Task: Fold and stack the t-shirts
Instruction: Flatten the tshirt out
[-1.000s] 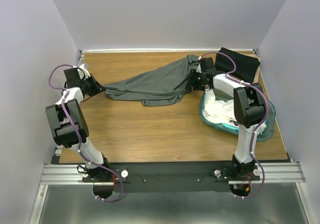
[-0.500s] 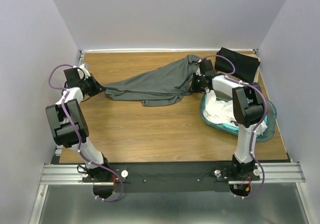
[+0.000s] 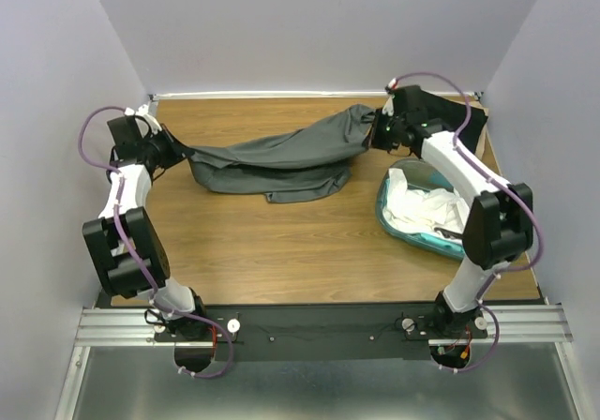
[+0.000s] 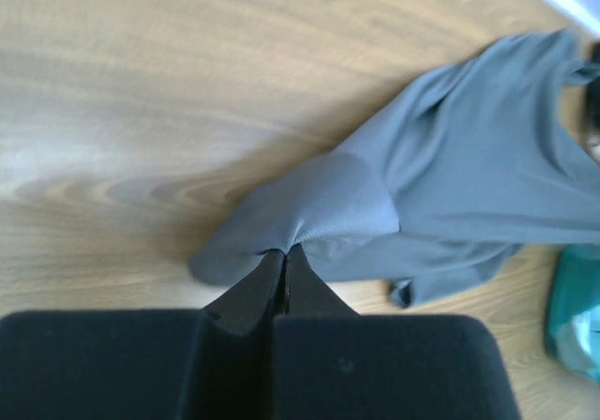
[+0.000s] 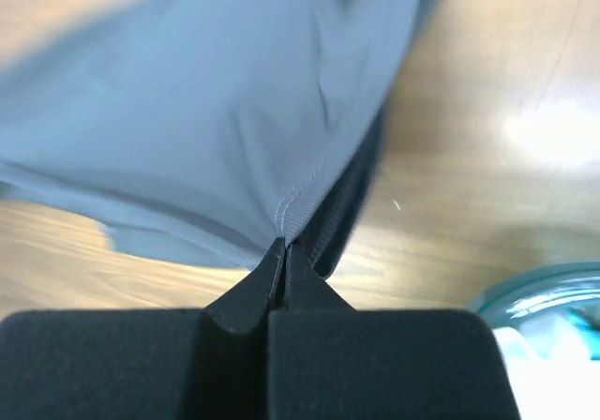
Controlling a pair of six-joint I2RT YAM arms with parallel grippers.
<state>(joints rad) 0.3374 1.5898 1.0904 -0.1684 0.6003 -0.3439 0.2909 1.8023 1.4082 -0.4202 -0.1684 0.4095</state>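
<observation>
Both arms have swung back toward the rear of the worktop (image 3: 281,251), and the right hand (image 3: 377,131) has closed. From above, the dark grey t-shirt (image 3: 281,153) stretches between it and the left hand (image 3: 176,150), lower folds resting on the wood; white t-shirts (image 3: 422,209) lie in the teal tub (image 3: 389,221). Left wrist: fingers pressed together, pinching a grey fold. Right wrist: fingers pinching the shirt's stitched hem.

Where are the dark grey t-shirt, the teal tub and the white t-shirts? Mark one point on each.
dark grey t-shirt (image 3: 281,153): top external view, middle of its stretched body.
teal tub (image 3: 410,236): top external view, near rim.
white t-shirts (image 3: 427,204): top external view, crumpled fabric inside the tub.
</observation>
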